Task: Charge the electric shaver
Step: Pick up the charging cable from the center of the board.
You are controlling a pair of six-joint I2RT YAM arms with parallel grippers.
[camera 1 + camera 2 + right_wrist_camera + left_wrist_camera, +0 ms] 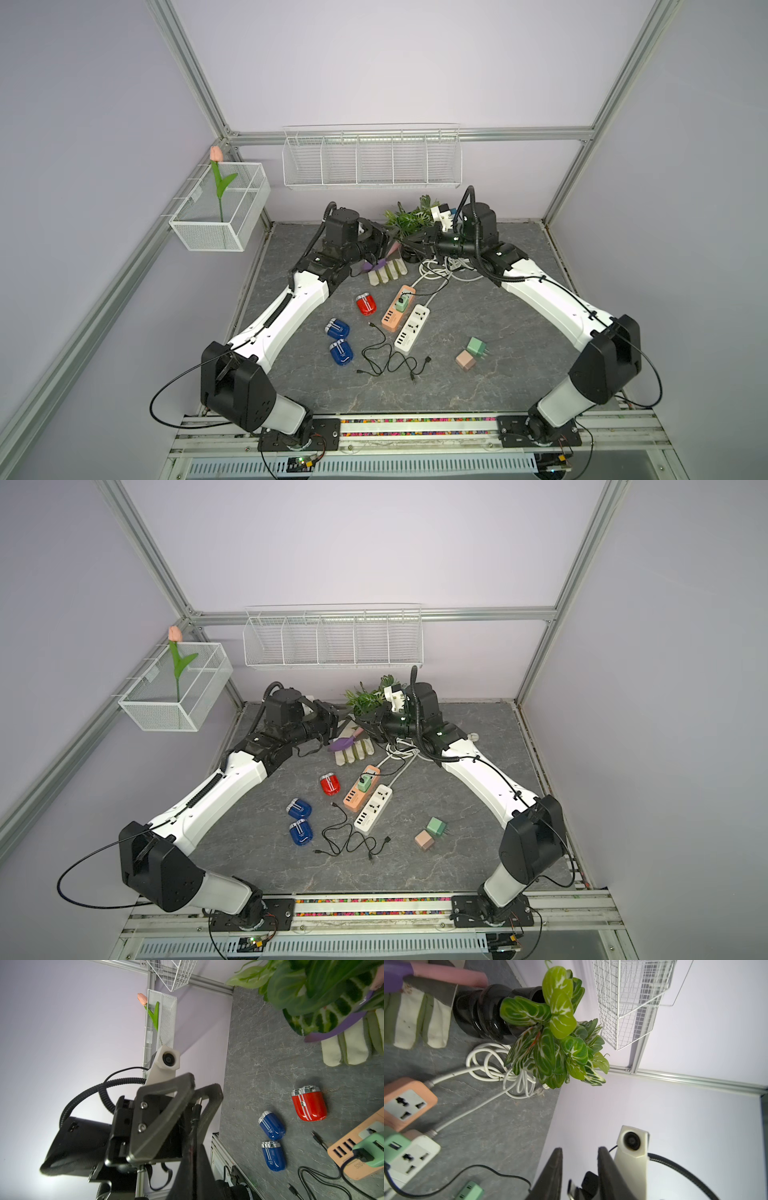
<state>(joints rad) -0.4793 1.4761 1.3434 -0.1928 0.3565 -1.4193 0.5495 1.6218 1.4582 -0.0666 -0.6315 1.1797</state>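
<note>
Three electric shavers lie on the table's left half: a red one (366, 304) (309, 1105) and two blue ones (337, 328) (341, 352). A green adapter (402, 303) is plugged into the orange power strip (398, 307), and its black cable (432, 291) rises to the grippers at the back by the plant. My left gripper (386, 242) (580, 1149) is open; the cable's plug (572, 1188) sits loose between its fingers. My right gripper (420, 242) (194, 1144) faces it, shut on the thin black cable (196, 1113).
A white power strip (411, 328) lies beside the orange one, with loose black cables (386, 357) in front. Green (476, 347) and pink (465, 360) adapter cubes lie at the right. A potted plant (409, 218), glove (386, 274) and coiled white cords (440, 268) crowd the back.
</note>
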